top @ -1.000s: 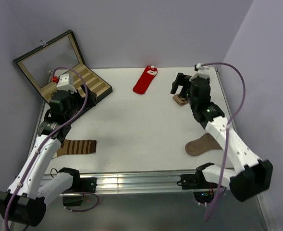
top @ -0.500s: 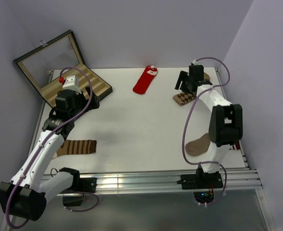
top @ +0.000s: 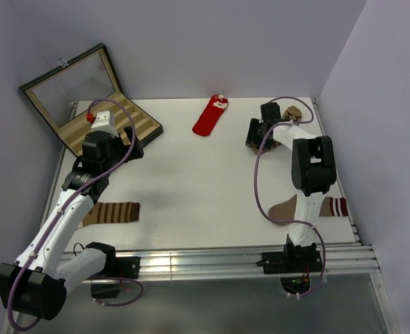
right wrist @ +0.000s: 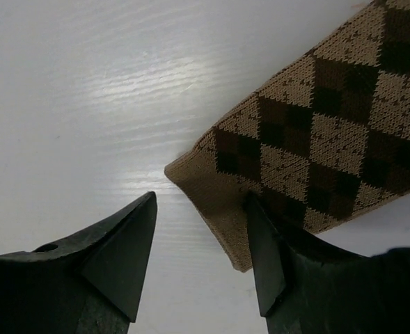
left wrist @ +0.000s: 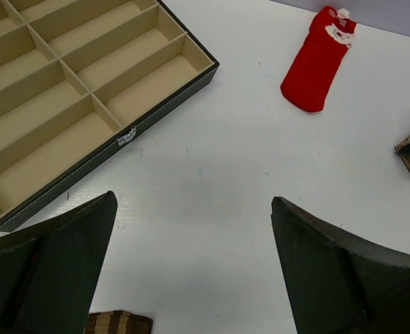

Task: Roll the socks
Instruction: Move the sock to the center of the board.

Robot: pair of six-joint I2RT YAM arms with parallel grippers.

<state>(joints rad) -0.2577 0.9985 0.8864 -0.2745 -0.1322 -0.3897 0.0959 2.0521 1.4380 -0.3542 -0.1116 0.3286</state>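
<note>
White table [top: 205, 181]: right hand [right wrist: 199, 202] spread astride argyle sock [right wrist: 330, 139] edge; left hand [left wrist: 194, 202] spread.

- From above, the right hand [top: 255, 136] and right arm [top: 309, 163] cover most of the diamond-patterned sock [top: 293, 111]; only its ends show.
- The right wrist view cuts that sock off at the top and right.
- The plain tan sock [top: 285, 209] lies partly behind the right arm.
- The left arm [top: 65, 216] overlaps one end of the ring-striped sock [top: 114, 212].
- The box [left wrist: 65, 90] runs off the left wrist view.
</note>
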